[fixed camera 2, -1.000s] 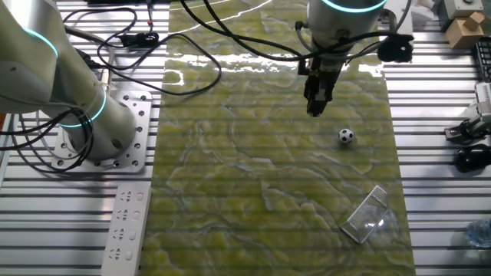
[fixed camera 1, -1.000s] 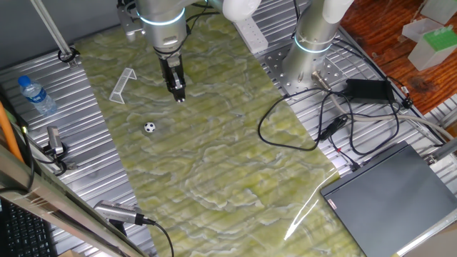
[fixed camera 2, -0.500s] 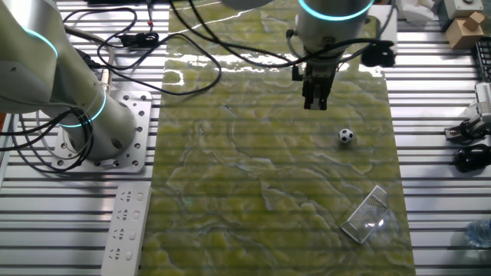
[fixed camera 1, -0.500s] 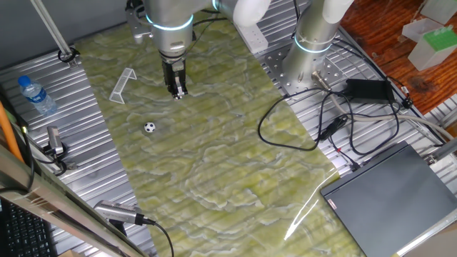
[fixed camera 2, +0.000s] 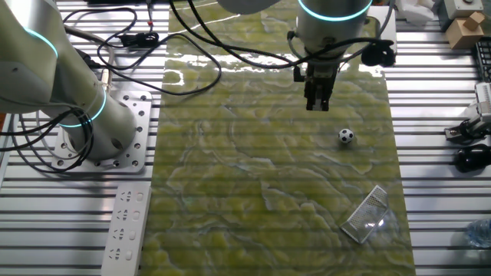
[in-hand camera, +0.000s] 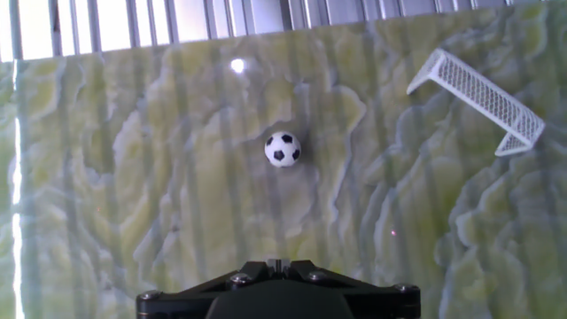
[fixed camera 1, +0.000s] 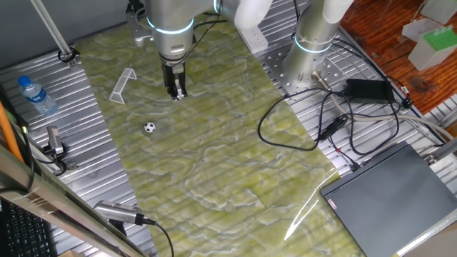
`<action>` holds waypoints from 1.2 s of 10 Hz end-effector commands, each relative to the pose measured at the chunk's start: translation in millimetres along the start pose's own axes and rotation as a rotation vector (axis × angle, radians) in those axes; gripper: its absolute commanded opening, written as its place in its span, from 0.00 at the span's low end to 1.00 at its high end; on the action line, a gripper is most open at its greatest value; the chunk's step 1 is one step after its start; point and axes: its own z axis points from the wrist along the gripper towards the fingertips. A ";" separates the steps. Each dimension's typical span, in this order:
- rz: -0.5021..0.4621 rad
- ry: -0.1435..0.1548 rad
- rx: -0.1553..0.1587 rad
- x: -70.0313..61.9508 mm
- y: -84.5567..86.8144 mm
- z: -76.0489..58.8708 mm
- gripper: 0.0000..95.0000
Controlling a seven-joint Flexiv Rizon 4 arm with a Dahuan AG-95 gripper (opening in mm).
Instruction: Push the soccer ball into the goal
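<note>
The soccer ball is a tiny white ball with black patches lying on the green mat; it also shows in the other fixed view and in the hand view. The goal is a small whitish wedge frame with netting, seen also in the other fixed view and at the upper right of the hand view. My gripper hangs well above the mat with its jaws shut and empty, also in the other fixed view. The ball lies apart from it, with the goal off to one side.
A clear water bottle with a blue cap lies on the metal slats beside the mat. A second robot base, black cables, a power strip and a laptop sit around the mat.
The gripper has come down a little and turned slightly about its axis. In the last half second it barely moved. The ball and goal stayed put.
</note>
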 end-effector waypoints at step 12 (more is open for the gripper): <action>-0.018 -0.015 0.027 -31.0 -18.0 41.7 0.00</action>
